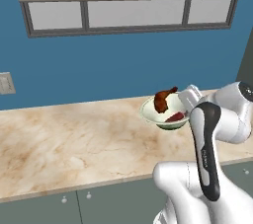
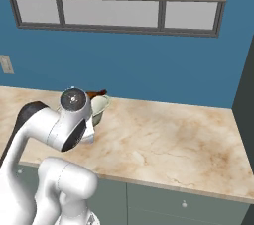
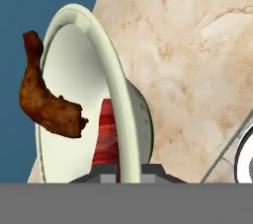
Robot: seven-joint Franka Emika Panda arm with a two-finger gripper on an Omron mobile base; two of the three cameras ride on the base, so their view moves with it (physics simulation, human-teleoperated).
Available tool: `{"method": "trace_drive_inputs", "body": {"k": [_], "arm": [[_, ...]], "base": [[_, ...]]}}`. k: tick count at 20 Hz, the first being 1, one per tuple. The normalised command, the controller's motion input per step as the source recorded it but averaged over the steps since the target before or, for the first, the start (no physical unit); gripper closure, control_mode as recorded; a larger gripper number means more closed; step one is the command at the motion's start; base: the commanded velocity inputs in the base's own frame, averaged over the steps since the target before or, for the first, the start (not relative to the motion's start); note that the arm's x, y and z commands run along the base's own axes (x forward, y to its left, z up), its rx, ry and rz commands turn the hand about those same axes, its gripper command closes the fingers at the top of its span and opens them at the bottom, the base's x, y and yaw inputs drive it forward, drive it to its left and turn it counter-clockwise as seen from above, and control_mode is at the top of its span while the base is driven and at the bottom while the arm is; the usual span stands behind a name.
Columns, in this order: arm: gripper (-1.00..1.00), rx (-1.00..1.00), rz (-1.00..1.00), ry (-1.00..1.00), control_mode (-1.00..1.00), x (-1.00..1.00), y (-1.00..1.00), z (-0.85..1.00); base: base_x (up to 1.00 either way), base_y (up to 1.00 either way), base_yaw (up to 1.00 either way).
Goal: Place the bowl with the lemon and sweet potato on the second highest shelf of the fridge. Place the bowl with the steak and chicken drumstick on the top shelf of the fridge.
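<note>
Hand view gives us the closest look: our hand [image 3: 129,171] is clamped on the rim of the bowl [image 3: 121,99], one fingertip inside and one outside the wall. Just inside that rim lies the steak [image 3: 105,134], and beyond it the chicken drumstick [image 3: 47,102] pokes out past the bowl's far side. In the left base view we see the bowl [image 1: 148,109] tilted over the marble surface [image 1: 74,139], with the blue wall [image 1: 123,65] and the window [image 1: 128,13] behind it.
</note>
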Motion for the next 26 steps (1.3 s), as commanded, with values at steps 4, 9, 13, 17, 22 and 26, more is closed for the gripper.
{"method": "trace_drive_inputs", "body": {"k": [4, 9, 13, 17, 22, 26], "arm": [[1.0, 0.37, -0.17, 0.0, -1.0, -0.57, 0.0, 0.82], [1.0, 0.0, 0.0, -0.01, -1.0, -0.02, 0.0, 0.04], [1.0, 0.0, 0.0, -0.02, -1.0, -0.36, 0.0, 0.0], [1.0, 0.0, 0.0, -0.1, -1.0, -0.44, 0.0, 0.0], [1.0, 0.0, 0.0, -0.01, 1.0, -0.08, 0.0, 0.0], [1.0, 0.0, 0.0, 0.0, 1.0, 0.0, 0.0, 0.0]], "base": [[0.0, 0.0, 0.0], [0.0, 0.0, 0.0], [0.0, 0.0, 0.0], [0.0, 0.0, 0.0], [-0.06, 0.0, 0.0], [-0.86, -0.05, -0.18]]}}
